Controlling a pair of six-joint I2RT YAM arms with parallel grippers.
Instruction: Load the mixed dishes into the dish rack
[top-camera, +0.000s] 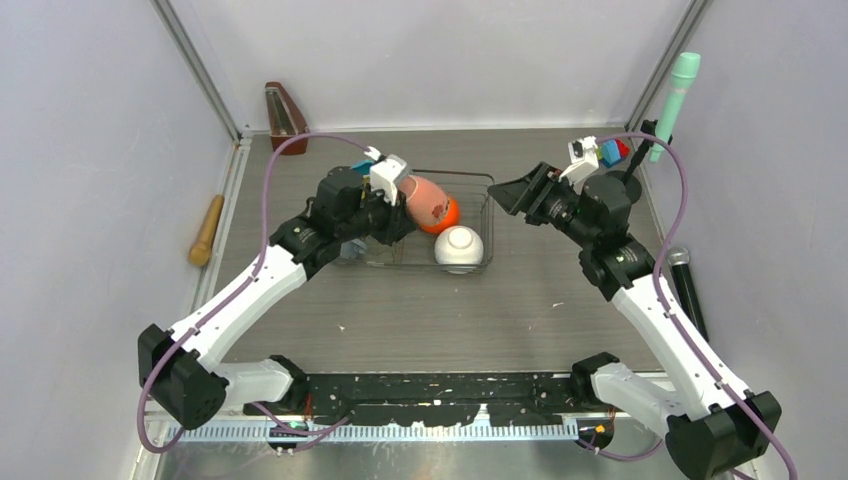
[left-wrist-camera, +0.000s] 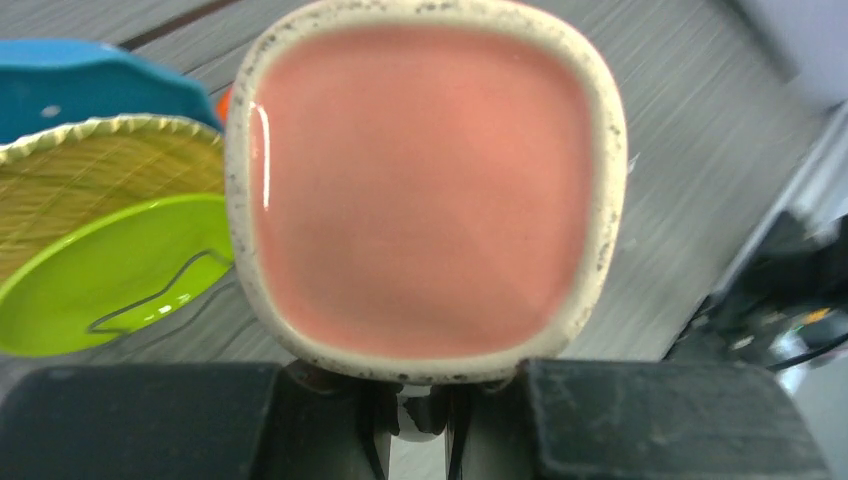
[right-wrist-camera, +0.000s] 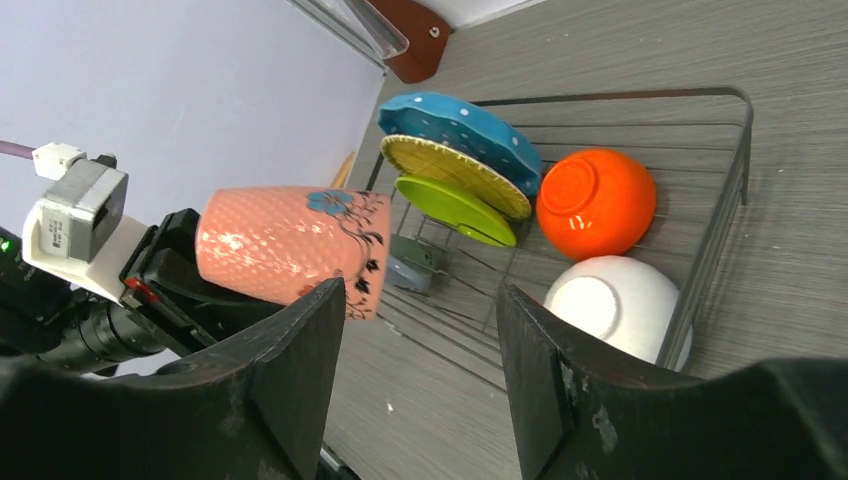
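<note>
The mug (left-wrist-camera: 425, 190) sits in the left gripper (left-wrist-camera: 425, 400), over the dish rack (right-wrist-camera: 735, 170). Left of that gripper, plates (right-wrist-camera: 450, 170) stand in the rack; ahead of the right gripper (right-wrist-camera: 420, 295), near bowl (right-wrist-camera: 615, 305) and far bowl (right-wrist-camera: 597, 203) lie inside.

A wooden rolling pin (top-camera: 207, 230) lies just off the left edge of the grey wood-grain table (top-camera: 450, 300). A brown wedge-shaped object (top-camera: 285, 110) stands at the back left corner. At back right, red and blue toy blocks (top-camera: 613, 152) sit near a mint-green cylinder (top-camera: 677, 100) held on a black stand. A black cylinder (top-camera: 688, 285) lies along the right edge.
</note>
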